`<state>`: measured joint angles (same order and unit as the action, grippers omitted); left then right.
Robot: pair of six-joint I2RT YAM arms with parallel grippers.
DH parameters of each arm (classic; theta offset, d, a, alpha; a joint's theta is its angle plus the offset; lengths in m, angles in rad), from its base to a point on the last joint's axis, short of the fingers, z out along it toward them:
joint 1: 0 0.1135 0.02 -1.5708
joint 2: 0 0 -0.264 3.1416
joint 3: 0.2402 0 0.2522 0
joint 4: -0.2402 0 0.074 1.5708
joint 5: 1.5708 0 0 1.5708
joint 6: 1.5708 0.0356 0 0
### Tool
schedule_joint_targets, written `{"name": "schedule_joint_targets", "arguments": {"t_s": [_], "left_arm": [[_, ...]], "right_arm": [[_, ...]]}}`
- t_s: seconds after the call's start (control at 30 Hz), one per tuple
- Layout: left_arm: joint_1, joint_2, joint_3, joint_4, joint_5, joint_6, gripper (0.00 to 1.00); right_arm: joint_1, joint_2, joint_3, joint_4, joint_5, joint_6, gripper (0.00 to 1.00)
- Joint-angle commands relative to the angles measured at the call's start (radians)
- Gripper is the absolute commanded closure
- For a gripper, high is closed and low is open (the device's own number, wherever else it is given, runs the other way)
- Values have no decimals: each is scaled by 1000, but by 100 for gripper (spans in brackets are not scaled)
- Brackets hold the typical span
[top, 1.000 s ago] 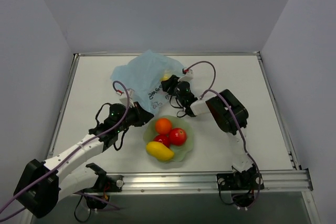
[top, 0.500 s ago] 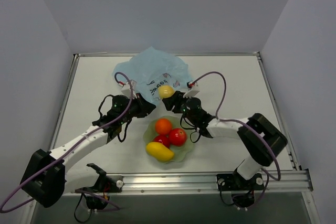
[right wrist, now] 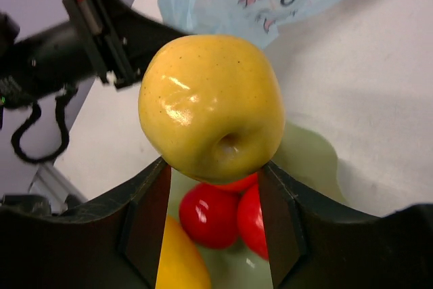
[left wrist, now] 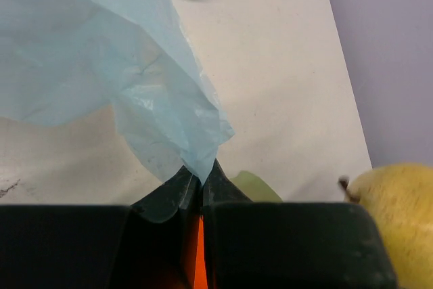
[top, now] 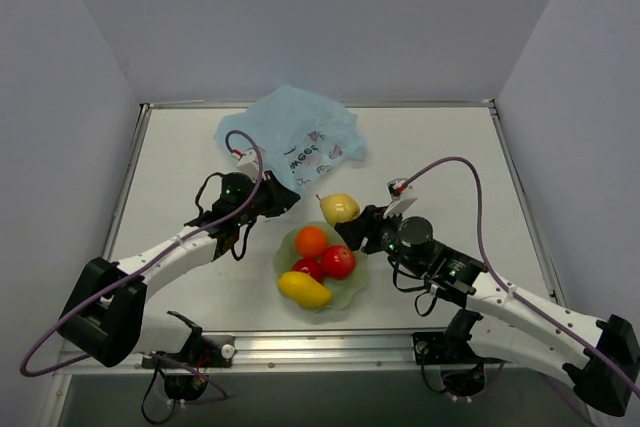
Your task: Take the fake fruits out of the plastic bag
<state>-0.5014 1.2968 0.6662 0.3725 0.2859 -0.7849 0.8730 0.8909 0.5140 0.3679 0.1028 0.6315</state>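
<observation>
The bench [top: 450, 147] looks different from a second ago. The bag [top: 290, 132] still lies by the far edge, left of middle, but it's slumped flatter now and the print patch faces up. The bowl [top: 358, 282] hasn't budged, sitting near the near edge around the middle.

The big change is the right arm. It was stretched out to the bag's mouth and has since pulled back toward the near-right corner. The right fingers [top: 354, 230] are about half spread and clamped on the pear [top: 340, 209]. So the pear is out of the bag now, hanging just off the bowl's far rim and well apart from the bag.

The left fingers [left wrist: 193, 184] are still pinched fully shut on the bag's near edge, and the arm has slid a little farther in.

The other fruits are in the bowl where they were: mango [top: 304, 288], two apples [top: 338, 260], orange [top: 311, 240].
</observation>
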Motion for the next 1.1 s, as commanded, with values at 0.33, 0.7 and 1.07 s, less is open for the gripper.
{"name": "schedule_joint_targets", "arguments": {"t_s": [0.33, 0.7, 1.07], "left_arm": [[24, 4, 62, 86, 45, 15, 98], [24, -24, 50, 71, 44, 27, 98], [23, -28, 38, 77, 45, 21, 97]], "right_arm": [[271, -149, -22, -492, -106, 192, 74], [417, -138, -38, -529, 84, 272, 71], [445, -127, 9, -616, 178, 292, 22]]}}
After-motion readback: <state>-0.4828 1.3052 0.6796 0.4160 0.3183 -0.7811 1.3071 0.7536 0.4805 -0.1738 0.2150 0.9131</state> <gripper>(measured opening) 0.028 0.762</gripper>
